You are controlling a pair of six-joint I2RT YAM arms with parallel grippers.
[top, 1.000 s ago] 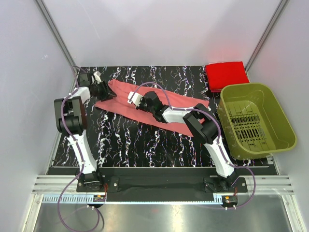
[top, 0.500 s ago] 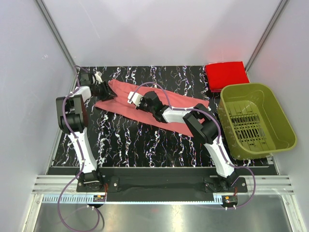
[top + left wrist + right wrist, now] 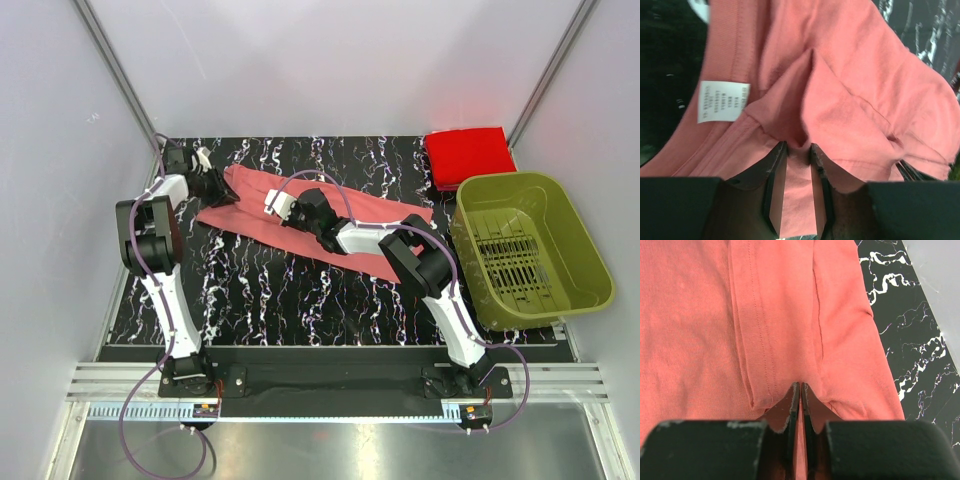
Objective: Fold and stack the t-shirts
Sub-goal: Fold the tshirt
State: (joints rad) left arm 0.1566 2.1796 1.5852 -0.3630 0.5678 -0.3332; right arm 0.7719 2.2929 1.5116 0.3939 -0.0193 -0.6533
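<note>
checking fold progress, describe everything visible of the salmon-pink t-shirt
The salmon-pink t-shirt is soft knit cloth with stitched hems and a white care label. It lies rumpled in a diagonal band across the far half of the black marbled table. The left gripper pinches a raised fold at its left end; the right gripper is shut on a hemmed edge mid-shirt.
</note>
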